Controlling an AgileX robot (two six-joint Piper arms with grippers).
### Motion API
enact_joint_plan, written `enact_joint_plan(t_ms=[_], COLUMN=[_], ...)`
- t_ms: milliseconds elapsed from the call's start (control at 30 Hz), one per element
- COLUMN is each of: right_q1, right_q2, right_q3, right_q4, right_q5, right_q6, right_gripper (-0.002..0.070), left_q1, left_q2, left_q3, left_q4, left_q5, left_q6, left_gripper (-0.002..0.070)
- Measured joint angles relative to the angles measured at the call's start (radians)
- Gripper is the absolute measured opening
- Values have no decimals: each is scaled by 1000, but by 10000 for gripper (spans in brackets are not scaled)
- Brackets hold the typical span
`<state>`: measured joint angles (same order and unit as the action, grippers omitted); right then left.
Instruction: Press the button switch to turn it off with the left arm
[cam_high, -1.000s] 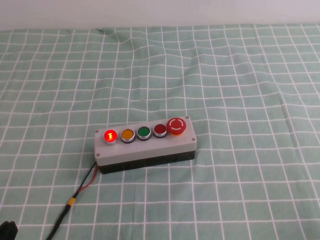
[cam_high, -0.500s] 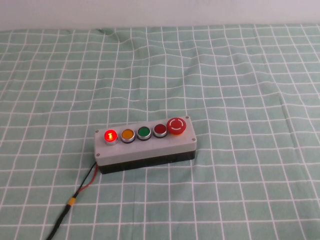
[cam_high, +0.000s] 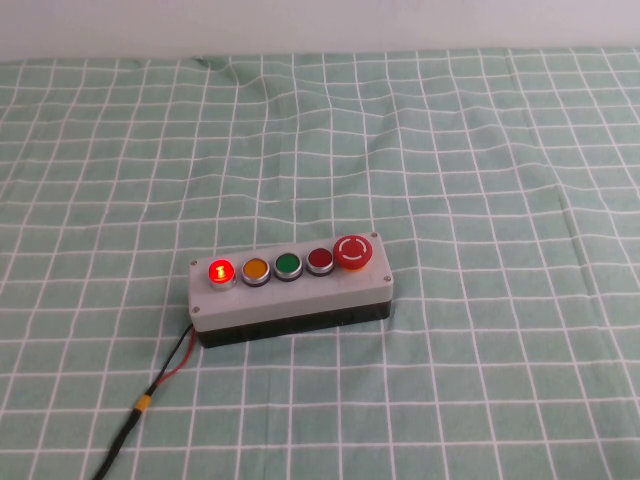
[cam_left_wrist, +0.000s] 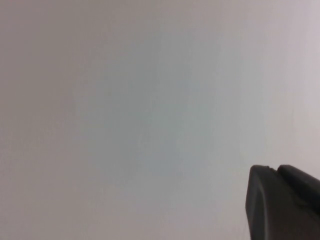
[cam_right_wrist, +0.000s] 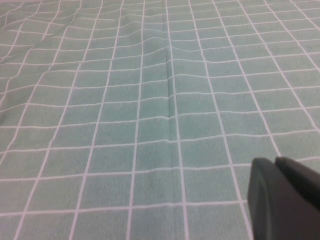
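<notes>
The button switch (cam_high: 221, 271) is the leftmost button on the grey five-button box (cam_high: 290, 295) and glows bright red. The box stands on the green checked cloth near the middle of the high view. Neither arm shows in the high view. My left gripper (cam_left_wrist: 275, 169) shows only in the left wrist view, fingers together, facing a blank pale wall, with no button in sight. My right gripper (cam_right_wrist: 274, 161) shows only in the right wrist view, fingers together and empty, low over bare cloth.
To the right of the lit button sit a yellow button (cam_high: 255, 268), a green button (cam_high: 288, 264), a darker red button (cam_high: 320, 261) and a red mushroom stop (cam_high: 353, 251). A black and red cable (cam_high: 150, 395) runs from the box's left end toward the front edge.
A black part that showed at the bottom left corner of the high view one second ago has gone out of view. The box and its lit button have not changed.
</notes>
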<state>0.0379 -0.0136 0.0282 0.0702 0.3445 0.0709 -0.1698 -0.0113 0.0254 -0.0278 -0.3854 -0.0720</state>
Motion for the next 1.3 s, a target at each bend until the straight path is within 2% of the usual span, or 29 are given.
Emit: enact_joint_plan(t_ms=[200,333,633,1033,1133,1300], right_q1=[0,0,0,0,0,0], right_q2=[0,0,0,0,0,0], right_q3=[0,0,0,0,0,0], right_q4=[0,0,0,0,0,0], right_q5=[0,0,0,0,0,0], right_q6=[0,0,0,0,0,0], right_gripper=[-17,-17,-17,-17,-17,-17], left_q1=[0,0,0,0,0,0], left_q2=[-2,-4,43,480,578,690], left_q3=[-12,-140,-565,-1036,-1084,-1091], left_q4=[-28,-48,-21,-3,-3,-15], left_q5=[-324,-317,156,914,989,1016], left_q6=[-42,-49,-3,8,8,8], left_gripper=[-2,-2,-2,-2,-2,-2])
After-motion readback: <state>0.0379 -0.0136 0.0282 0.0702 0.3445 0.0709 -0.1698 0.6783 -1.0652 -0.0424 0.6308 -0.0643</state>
